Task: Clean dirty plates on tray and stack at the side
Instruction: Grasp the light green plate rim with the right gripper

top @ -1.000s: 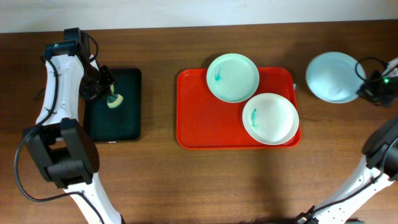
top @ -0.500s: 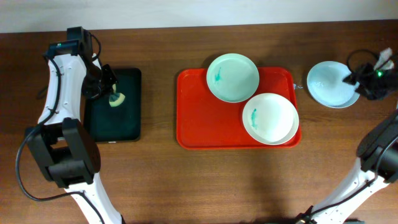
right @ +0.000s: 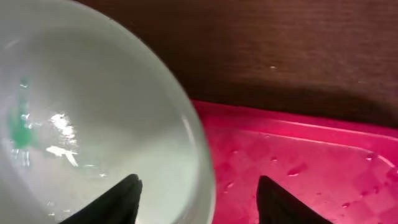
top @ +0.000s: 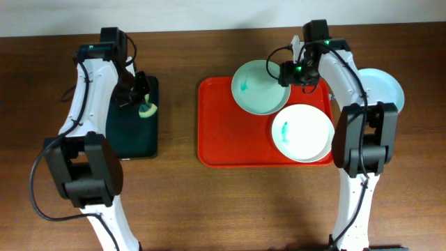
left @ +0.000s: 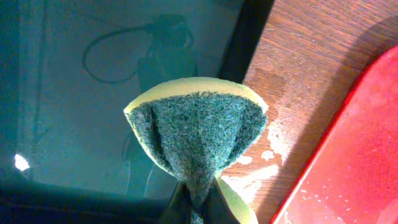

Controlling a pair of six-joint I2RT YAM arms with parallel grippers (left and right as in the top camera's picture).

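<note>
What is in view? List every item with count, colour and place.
tray: one, red, centre of the table
mint green plate: one, teal smear, on the tray's back edge
white plate: one, teal smear, on the tray's right side
light blue plate: one, on the table right of the tray
black tray: one, left of the tray
sponge: one, green and yellow, over the black tray's edge
table: one, brown wood
left gripper: shut on the sponge
right gripper: open, astride the mint green plate's rim
</note>
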